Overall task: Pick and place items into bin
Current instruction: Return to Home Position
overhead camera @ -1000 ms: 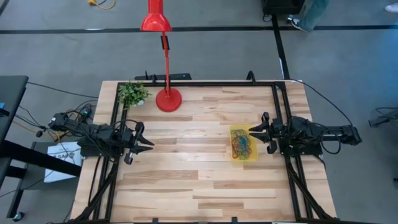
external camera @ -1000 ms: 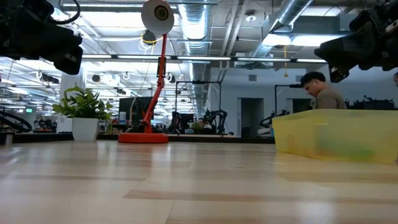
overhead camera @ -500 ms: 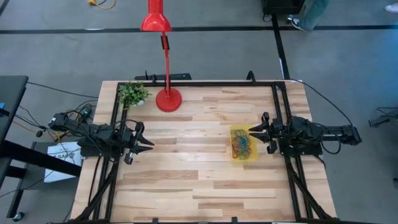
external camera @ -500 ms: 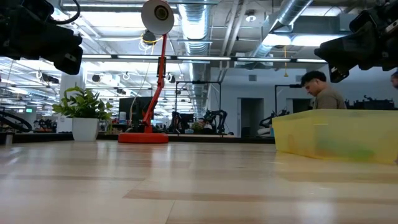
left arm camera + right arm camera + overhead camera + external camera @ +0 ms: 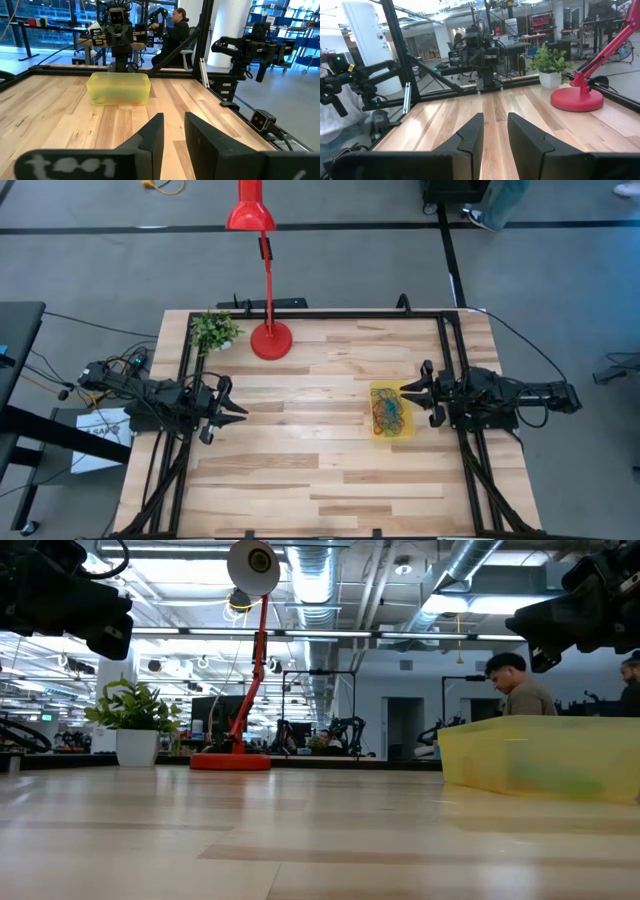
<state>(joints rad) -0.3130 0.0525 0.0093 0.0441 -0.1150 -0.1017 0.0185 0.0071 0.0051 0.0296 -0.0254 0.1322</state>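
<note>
My left gripper [image 5: 238, 408] hangs over the table [image 5: 320, 470] close to its left edge, about halfway along that edge, and it points across the wood toward the other side. My two dark fingers [image 5: 152, 135] there have a thin gap between them and nothing sits in the gap. My right gripper [image 5: 412, 398] hangs close to the right edge, also about halfway along, and it points back at the left one. Its fingers [image 5: 470, 132] are a little apart too, with nothing in them. The yellow bin [image 5: 392, 436] sits flat on the table just in front of my right gripper, near the right edge, and the gripper is not touching it. Inside the bin lies a heap of rubber bands [image 5: 388, 414] in blue, red, green and orange (they are too tangled for me to count). I see no bands on the wood outside the bin. The red lamp base [image 5: 271, 340] stands near the back edge, left of the middle. A small green plant [image 5: 213, 330] stands at the back left corner, just beside the lamp base. Far behind the table, a person [image 5: 520, 690] is in the room
</note>
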